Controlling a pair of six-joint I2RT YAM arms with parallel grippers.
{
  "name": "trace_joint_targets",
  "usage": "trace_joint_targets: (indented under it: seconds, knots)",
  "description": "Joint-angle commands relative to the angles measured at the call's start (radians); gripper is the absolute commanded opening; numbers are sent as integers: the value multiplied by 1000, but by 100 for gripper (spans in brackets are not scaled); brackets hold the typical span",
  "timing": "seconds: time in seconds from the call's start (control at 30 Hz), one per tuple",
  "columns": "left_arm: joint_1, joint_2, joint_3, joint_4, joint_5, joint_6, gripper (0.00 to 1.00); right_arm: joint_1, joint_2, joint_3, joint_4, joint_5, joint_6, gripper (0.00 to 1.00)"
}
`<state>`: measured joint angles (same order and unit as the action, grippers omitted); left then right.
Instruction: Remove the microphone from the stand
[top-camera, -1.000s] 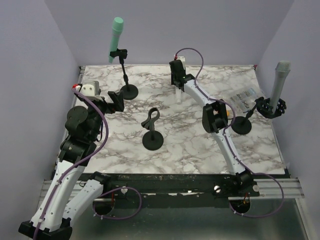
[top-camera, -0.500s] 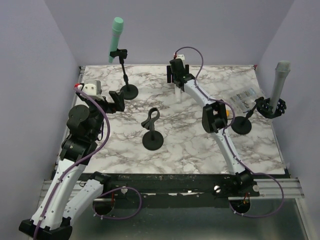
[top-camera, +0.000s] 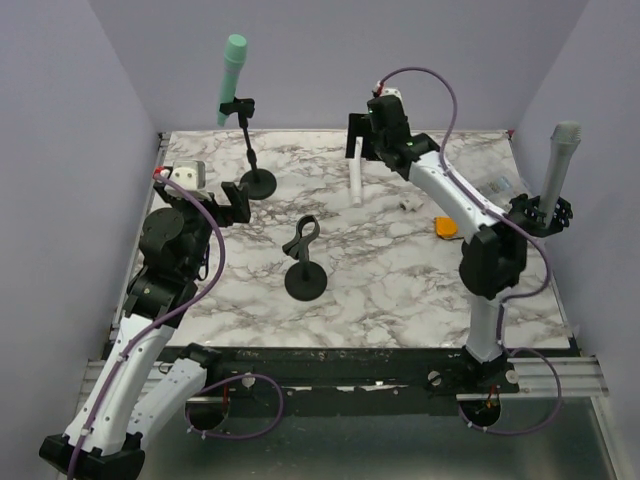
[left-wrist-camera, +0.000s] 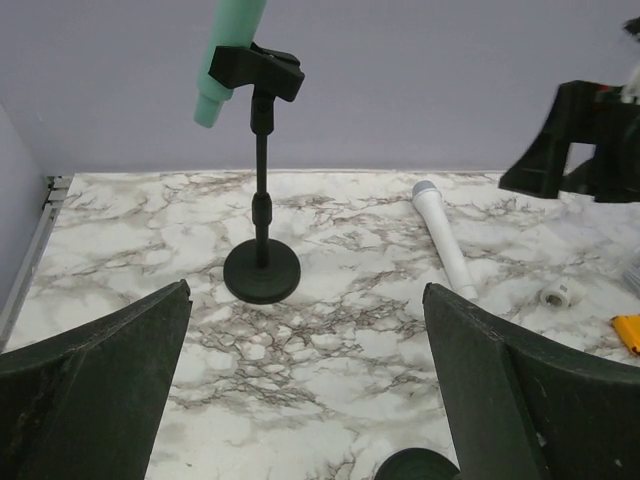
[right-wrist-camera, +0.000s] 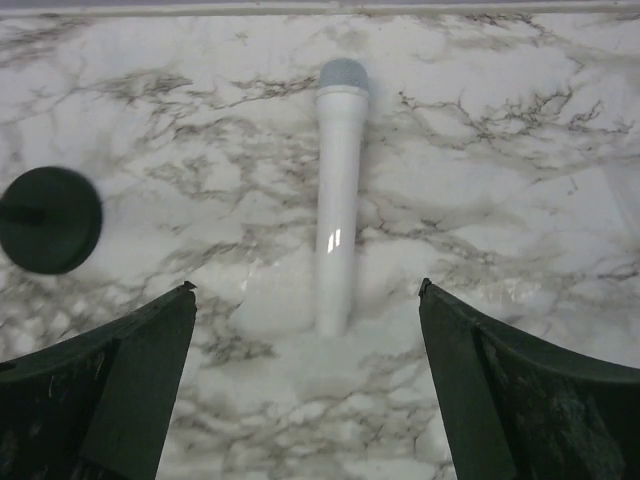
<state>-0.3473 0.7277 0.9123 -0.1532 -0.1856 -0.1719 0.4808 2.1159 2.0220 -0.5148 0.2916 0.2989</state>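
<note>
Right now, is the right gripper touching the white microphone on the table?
Apart. The right wrist view shows the white microphone lying flat, with bare table between it and each finger of the open right gripper, which hangs above it.

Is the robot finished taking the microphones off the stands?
Not yet: the white microphone lies flat on the table, and the middle stand is empty. In hand: nothing. The left pincer and right pincer are both open, the right above the white one. Left: the green microphone and grey microphone sit clipped in stands.

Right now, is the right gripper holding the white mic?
No, the white mic lies flat on the table, clear of the open right gripper.
</note>
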Motion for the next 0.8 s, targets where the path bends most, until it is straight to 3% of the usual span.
trace_joint_targets:
  seconds: [0.0, 0.2, 0.37, 0.57, 0.77]
  knots:
    - [-2, -9, -14, 34, -22, -11, 98, 63, -250, -304, 40, -127, 111, 94]
    - [0, 0, -15, 36, -37, -17, 98, 89, -470, -655, 343, -338, 209, 96]
    - [15, 38, -8, 53, -30, -24, 99, 107, -481, -655, 430, -413, 278, 96]
    - [145, 290, 274, -109, 84, -156, 98, 110, -565, -692, 450, -413, 293, 96]
    - [180, 553, 469, 1, 100, 14, 98, 111, -701, -781, 441, -437, 289, 97]
